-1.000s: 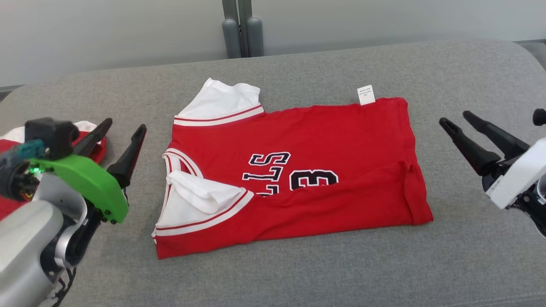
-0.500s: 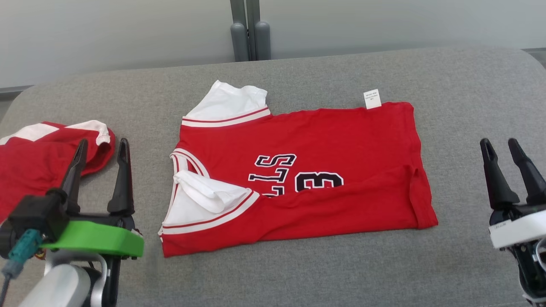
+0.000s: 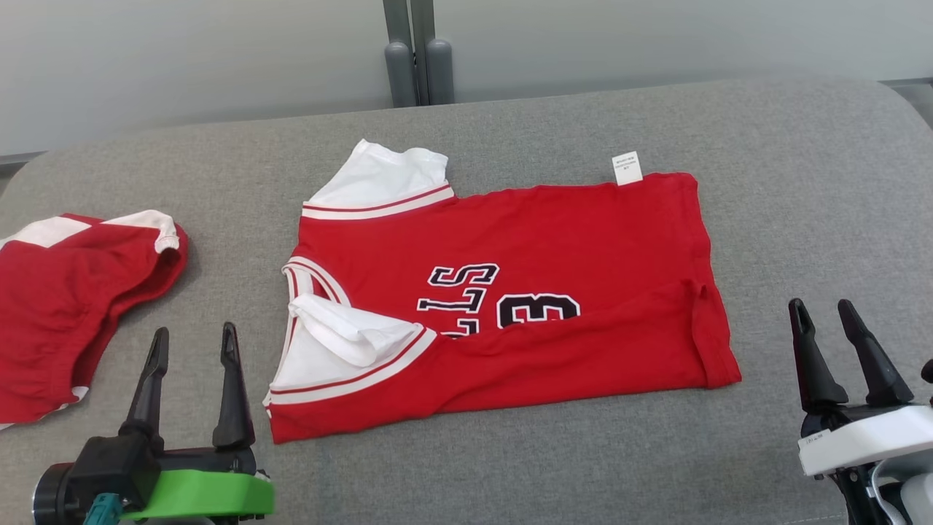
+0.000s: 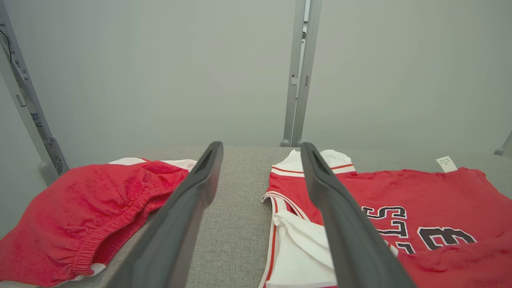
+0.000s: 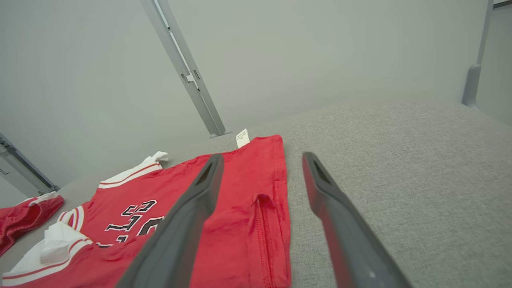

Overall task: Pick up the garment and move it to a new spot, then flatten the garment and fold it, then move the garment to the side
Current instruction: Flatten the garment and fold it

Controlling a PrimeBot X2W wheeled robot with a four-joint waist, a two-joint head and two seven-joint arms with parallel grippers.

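Hiding half the lettering [image 3: 466, 290], a fold [image 3: 583, 350] crosses the red jersey [image 3: 554, 226]

We see the garment [image 3: 554, 240] as smooth matt red cloth; the shorts [image 3: 65, 306] at the frame's left look fuzzier. Under them we find coarse grey woven upholstery [image 3: 802, 182].

The red jersey [image 3: 525, 240] carries black block letters [image 3: 459, 292] edged in white, lying sideways in the head view. An "S" and an "L" read clearly, and a further letter is cut off by a fold of the cloth. Beside them, toward the hem, stands a large "3" [image 3: 538, 310], its lower part also covered. A small white tag [image 3: 627, 168] at the jersey's far edge bears print too fine to read.
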